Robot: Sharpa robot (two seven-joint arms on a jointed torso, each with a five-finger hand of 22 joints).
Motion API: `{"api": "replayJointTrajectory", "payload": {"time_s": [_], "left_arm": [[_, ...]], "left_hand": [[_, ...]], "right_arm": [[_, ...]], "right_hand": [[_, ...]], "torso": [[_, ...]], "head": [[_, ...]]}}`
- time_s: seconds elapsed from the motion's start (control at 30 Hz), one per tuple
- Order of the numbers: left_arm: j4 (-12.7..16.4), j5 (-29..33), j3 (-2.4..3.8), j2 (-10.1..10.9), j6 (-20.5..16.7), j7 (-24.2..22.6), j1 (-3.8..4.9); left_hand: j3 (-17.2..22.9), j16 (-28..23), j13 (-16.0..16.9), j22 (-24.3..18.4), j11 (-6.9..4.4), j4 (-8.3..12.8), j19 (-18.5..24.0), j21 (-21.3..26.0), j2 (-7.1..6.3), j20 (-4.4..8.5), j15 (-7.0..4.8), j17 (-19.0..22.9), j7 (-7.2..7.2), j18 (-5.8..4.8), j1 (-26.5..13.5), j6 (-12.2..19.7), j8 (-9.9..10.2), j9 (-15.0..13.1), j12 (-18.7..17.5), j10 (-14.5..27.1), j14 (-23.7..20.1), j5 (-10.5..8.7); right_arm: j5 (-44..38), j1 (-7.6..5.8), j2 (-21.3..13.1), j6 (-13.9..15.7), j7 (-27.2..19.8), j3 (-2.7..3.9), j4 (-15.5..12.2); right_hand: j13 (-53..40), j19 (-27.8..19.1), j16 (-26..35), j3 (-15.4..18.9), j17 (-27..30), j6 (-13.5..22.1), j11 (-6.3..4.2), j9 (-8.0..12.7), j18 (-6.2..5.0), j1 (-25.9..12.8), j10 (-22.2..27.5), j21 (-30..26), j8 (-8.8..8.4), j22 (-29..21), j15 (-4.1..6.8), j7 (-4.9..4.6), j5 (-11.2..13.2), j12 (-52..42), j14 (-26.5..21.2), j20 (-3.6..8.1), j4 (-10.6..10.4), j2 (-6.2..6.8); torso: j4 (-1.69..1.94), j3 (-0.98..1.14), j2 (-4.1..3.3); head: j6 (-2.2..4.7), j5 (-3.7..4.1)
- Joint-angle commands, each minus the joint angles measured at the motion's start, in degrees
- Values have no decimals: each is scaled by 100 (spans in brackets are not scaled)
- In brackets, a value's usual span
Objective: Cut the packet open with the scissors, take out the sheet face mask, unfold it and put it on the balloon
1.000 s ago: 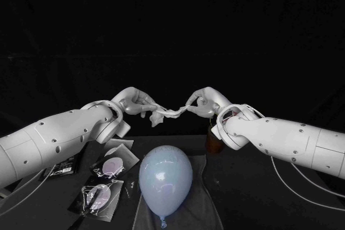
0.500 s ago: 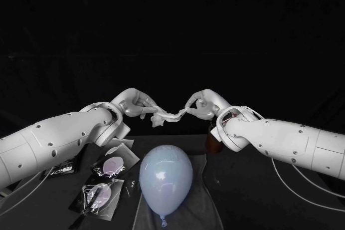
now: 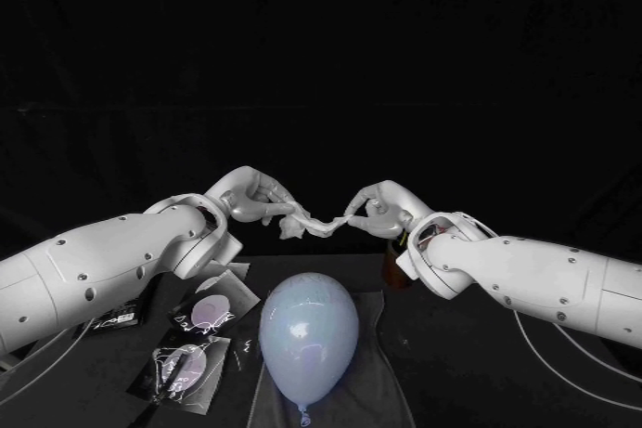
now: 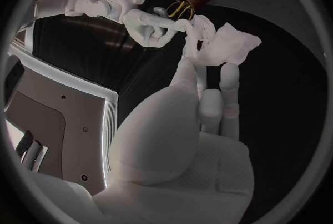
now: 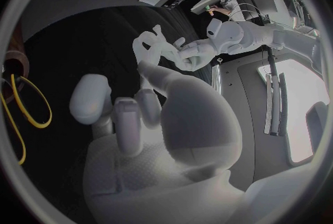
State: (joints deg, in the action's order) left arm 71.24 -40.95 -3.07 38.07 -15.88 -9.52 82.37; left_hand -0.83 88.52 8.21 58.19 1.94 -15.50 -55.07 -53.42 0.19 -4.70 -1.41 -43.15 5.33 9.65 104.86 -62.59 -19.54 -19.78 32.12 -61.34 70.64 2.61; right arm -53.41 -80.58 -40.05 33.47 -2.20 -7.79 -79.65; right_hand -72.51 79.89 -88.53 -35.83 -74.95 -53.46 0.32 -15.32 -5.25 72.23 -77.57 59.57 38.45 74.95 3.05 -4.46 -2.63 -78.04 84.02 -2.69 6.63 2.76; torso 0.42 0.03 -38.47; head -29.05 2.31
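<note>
One crumpled mask (image 3: 311,226) hangs in the air between the two hands, beyond the far end of the one balloon (image 3: 309,330). The fingers of the left hand (image 3: 254,198) are clamped on its left end, those of the right hand (image 3: 378,205) on its right end. The balloon lies on the bench (image 3: 455,354), with two packets to its left, a near packet (image 3: 184,365) and a far packet (image 3: 208,309).

Sheet mask (image 3: 312,226) was white and crumpled, pinched aloft between left hand (image 3: 254,198) and right hand (image 3: 378,205). Pale blue balloon (image 3: 309,330) lay below, knot toward robot. Clear packet (image 3: 205,309) lay just beside it.
</note>
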Motion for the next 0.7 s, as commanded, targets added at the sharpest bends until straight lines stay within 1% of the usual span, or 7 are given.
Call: {"api": "replayJointTrajectory", "payload": {"time_s": [0.03, 0.13, 0.23, 0.33, 0.43, 0.53, 0.7], "left_arm": [[-248, 70, 128, 23, -196, -167, -66], [-114, 124, 59, 89, -72, -129, -47], [105, 45, 43, 112, -33, -181, -53], [114, 65, 157, 187, -148, -164, -133], [127, 77, 67, 246, -24, -117, -107], [96, 209, 100, 305, -90, -142, -149], [166, 436, 86, 371, -13, -107, -163]], "left_hand": [[102, -16, -13, 76, -17, 30, -27, -67, -85, 10, 2, -227, 9, 26, 178, -195, 30, 28, 2, -21, 75, 16], [237, -5, -21, 118, -2, 50, -58, -126, -147, 19, 13, -245, 15, 26, 155, -226, 63, 68, 1, -32, 88, 18], [310, -50, -29, 67, -6, -3, 67, -43, -187, 7, 15, 59, 35, 37, 123, -238, 89, 97, -7, -34, -62, 16], [405, -35, -35, 124, 5, 9, 29, -106, -235, 12, 17, -217, 12, 33, 153, -260, 103, 118, -10, -42, 72, 18], [478, -34, -37, 147, 3, -24, 14, -133, -282, 9, 19, -171, 27, 29, 112, -279, 116, 137, -7, -51, 57, 16], [580, -27, -40, 209, 12, -22, -35, -202, -347, 12, 20, -328, 17, 18, 131, -301, 125, 155, -5, -69, 138, 18], [707, -25, -44, 252, 15, -43, -69, -254, -422, 12, 24, -329, 19, 11, 104, -321, 137, 175, -5, -82, 154, 15]], "right_arm": [[318, 27, -67, -299, -377, 11, -150], [331, 37, -17, -183, -302, 7, 37], [545, 49, -26, -188, -344, -8, 143], [560, 66, -51, -49, -371, -5, 90], [522, 70, -76, 66, -311, -8, 174], [820, 76, -68, 37, -373, -15, 297], [949, 82, -57, 49, -461, -18, 310]], "right_hand": [[41, 14, -23, -39, -1051, -3, 0, 3, -12, -62, 34, 12, 31, 783, 19, -14, -16, 21, 474, -18, -9, -7], [9, 14, -32, -42, -1082, -1, 0, 3, -11, -60, 12, 15, 31, 784, 18, -14, -16, 0, 483, -18, -8, -9], [2, 8, -32, -42, -1082, -1, 0, 3, -15, -61, 7, -5, 31, 779, 18, -14, -16, -5, 483, -18, -7, -8], [28, -8, -15, -45, -1022, 0, 1, 3, -23, -61, 26, -52, 31, 768, 18, -15, -16, 13, 466, -18, -7, -10], [12, 0, -15, -47, -1022, 1, 1, 2, -19, -61, 15, -28, 31, 774, 17, -15, -16, 3, 466, -18, -5, -10], [20, -2, -15, -46, -1022, 1, 2, 2, -20, -64, 21, -36, 32, 772, 17, -16, -15, 8, 466, -19, -5, -7], [30, -11, -12, -47, -1011, 2, 3, 2, -25, -65, 28, -61, 32, 766, 17, -17, -16, 15, 463, -19, -5, -8]], "torso": [[-1, 16, -8], [-67, 25, 20], [31, 2, 30], [-11, 32, 9], [-19, 33, 49], [-3, 30, 37], [-1, 38, 64]], "head": [[42, -93], [58, -66], [40, -30], [77, -131], [23, -100], [74, -127], [47, -117]]}}
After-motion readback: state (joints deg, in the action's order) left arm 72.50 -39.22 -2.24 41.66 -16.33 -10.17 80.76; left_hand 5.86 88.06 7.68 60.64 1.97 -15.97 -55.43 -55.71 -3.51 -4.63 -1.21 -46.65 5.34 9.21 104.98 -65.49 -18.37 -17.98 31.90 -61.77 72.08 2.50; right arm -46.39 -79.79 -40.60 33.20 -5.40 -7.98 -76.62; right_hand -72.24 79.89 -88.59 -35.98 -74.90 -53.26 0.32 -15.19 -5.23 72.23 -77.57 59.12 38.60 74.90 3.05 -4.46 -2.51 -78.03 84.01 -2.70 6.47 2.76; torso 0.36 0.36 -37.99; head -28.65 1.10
